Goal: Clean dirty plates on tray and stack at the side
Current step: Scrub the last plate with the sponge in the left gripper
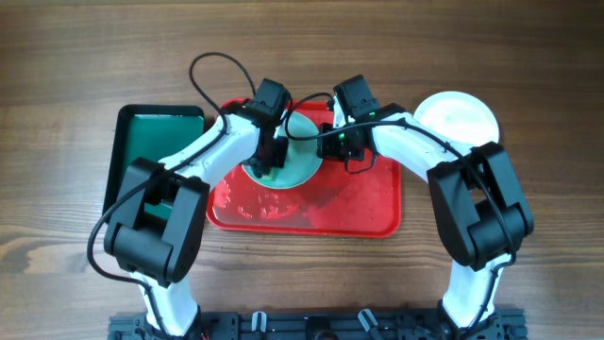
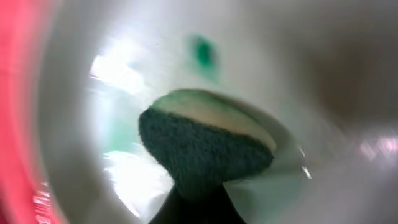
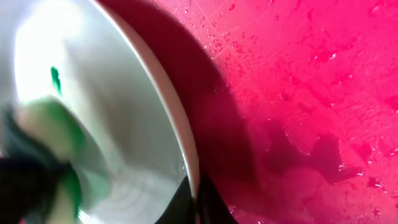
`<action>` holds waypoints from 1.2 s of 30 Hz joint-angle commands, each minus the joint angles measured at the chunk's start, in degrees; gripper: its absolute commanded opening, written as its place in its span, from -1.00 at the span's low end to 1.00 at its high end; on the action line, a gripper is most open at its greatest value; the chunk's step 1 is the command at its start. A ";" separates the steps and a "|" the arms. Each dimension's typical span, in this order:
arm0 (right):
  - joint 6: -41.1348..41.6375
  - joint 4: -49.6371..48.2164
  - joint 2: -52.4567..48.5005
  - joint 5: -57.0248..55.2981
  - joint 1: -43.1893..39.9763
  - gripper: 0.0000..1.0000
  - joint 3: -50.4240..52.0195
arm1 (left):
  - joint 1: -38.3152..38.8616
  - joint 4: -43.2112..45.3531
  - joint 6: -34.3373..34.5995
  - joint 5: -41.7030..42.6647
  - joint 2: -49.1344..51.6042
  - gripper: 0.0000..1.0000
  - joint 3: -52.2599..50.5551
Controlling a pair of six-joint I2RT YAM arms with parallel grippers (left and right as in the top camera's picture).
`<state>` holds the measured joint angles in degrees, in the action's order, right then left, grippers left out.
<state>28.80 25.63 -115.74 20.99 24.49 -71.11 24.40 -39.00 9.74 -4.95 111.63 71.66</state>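
Observation:
A pale aqua plate stands tilted over the red tray. My right gripper is shut on its right rim; in the right wrist view the rim runs down between the dark fingertips of the gripper. My left gripper is shut on a sponge, dark green with a pale layer, pressed against the plate's face. A green smear sits just above the sponge and also shows in the right wrist view as a small mark. A second, white plate lies on the table right of the tray.
A smaller green tray with a black rim lies left of the red tray. The red tray's floor is wet with droplets and puddles. Both arms cross over the red tray's back half.

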 commanded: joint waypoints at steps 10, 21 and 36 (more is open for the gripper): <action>-0.81 0.57 -1.99 -1.75 -0.39 -0.91 -0.44 | 0.02 15.54 -5.77 15.17 1.64 -0.92 -1.27; -0.81 0.57 -1.99 -1.73 -0.39 -0.92 -0.44 | 1.40 10.21 -11.17 14.05 1.64 -0.92 -1.27; -1.42 0.55 -1.99 -1.70 -0.39 -0.91 -0.44 | -2.54 11.52 18.14 -8.17 1.64 -0.92 -1.27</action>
<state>28.32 25.65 -115.74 20.93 24.43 -71.16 22.06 -23.86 23.16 -10.72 112.33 70.87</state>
